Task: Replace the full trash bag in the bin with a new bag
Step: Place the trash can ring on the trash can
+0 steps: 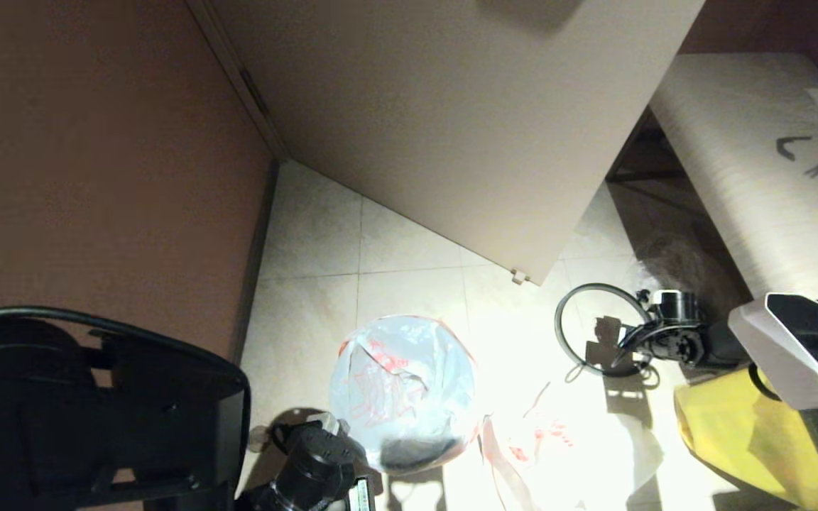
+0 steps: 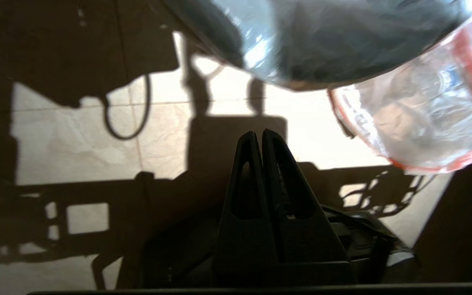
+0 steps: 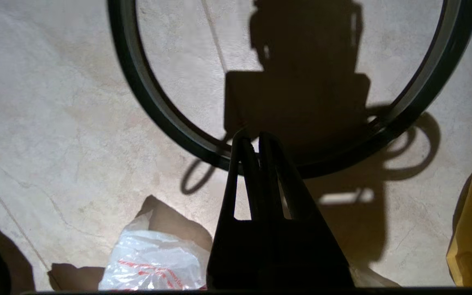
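The left end effector (image 2: 259, 137) is fully closed, its two fingers pressed together on nothing, and it hangs over the tiled floor (image 1: 309, 284) touching neither bag nor bin. Just ahead of it and slightly above stands the bin (image 1: 402, 394), seen from overhead as a round mouth lined with a crinkled white bag with red print (image 1: 388, 376); its axis runs straight up and its opening faces the ceiling. Right beside the bin, off to the right of the left end effector, the full trash bag (image 2: 424, 119) lies on the floor, a lumpy translucent sack with a red edge, slumped with no clear long axis. The right end effector (image 3: 253, 139) is also shut and empty, its tips poised just over the near arc of the grey rim ring (image 3: 146, 94), which lies flat on the floor; whether they touch it I cannot tell. Behind and below the right end effector the same full trash bag with red marks (image 3: 154, 262) lies on the tiles, and a yellow tote (image 1: 750, 433) sits to its right. Counted: one bin, one ring, one tote, two end effectors, and two white bags.
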